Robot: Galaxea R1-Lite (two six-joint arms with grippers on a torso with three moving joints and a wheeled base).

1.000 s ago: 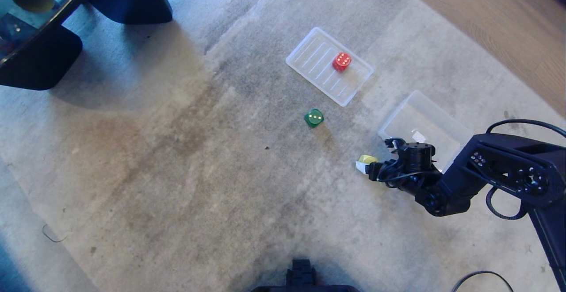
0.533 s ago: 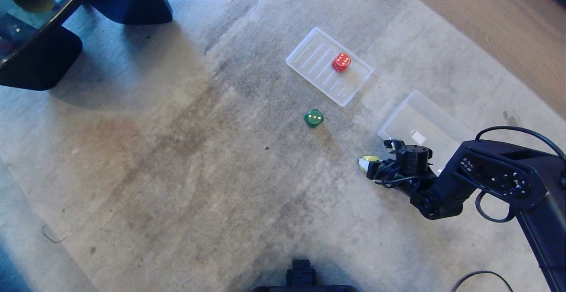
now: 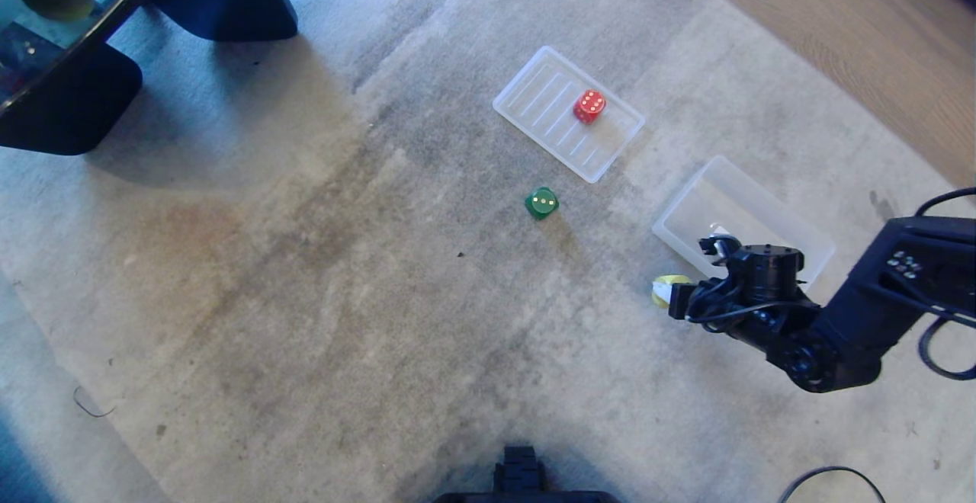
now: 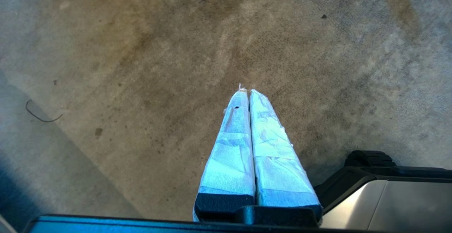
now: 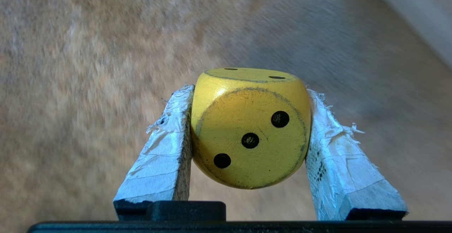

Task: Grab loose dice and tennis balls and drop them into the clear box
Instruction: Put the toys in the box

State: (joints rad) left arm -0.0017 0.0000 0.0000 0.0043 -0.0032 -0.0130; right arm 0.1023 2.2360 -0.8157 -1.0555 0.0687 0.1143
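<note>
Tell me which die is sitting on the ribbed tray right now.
The red die rests on the ribbed tray. The green die lies on bare carpet, and the yellow die is clamped in the right gripper.

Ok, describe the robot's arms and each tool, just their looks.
The right arm is matte black and blocky, with loose black cables looping beside it. The right tool has two tapered fingers wrapped in frayed white tape. The left tool has the same white-taped fingers on a black base.
</note>
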